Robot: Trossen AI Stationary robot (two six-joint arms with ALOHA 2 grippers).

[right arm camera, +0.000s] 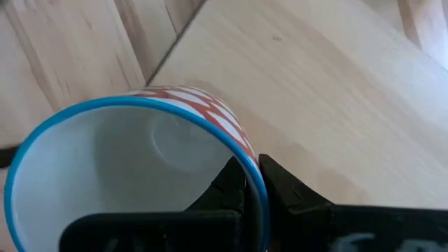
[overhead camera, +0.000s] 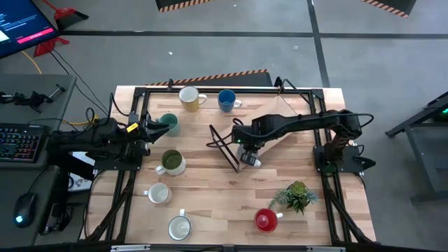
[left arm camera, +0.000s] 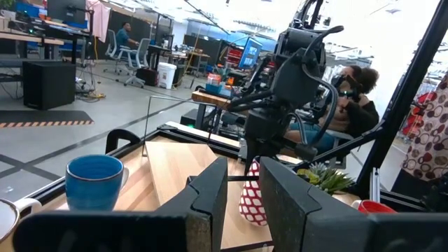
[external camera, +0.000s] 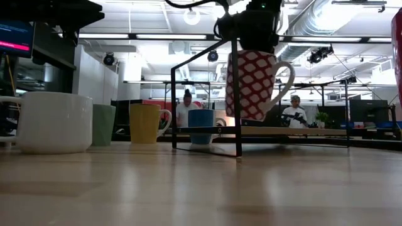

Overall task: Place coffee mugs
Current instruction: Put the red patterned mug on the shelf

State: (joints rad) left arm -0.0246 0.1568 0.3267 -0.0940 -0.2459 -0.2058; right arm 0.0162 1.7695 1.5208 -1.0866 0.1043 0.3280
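A red-and-white patterned mug [external camera: 254, 85] with a blue rim hangs from my right gripper [right arm camera: 253, 175] near the table's middle, just above a black wire rack [overhead camera: 225, 147] with a wooden shelf [external camera: 282, 130]. My left gripper [left arm camera: 241, 199] waits level at the table's left side beside a teal mug [overhead camera: 168, 124], its fingers a little apart with nothing between them. Standing on their bases on the table are a cream-yellow mug [overhead camera: 189, 98], a blue mug [overhead camera: 226, 101], an olive green mug [overhead camera: 171, 162], two white mugs [overhead camera: 158, 193] [overhead camera: 179, 227] and a red mug [overhead camera: 265, 220]. My right gripper pinches the patterned mug's wall at the blue rim [right arm camera: 260, 190], one finger inside the mug and one outside. The fingers come from above, pointing steeply down. The mug hangs below them, mouth up, slightly tilted, handle [external camera: 286, 78] sticking out sideways, clear of the shelf.
A small green potted plant [overhead camera: 297, 194] stands near the red mug at the near right. The rack's upright wire frame [external camera: 237, 94] stands close beside the hanging mug. Bare wood lies between the rack and the near edge. People sit in the room beyond the table.
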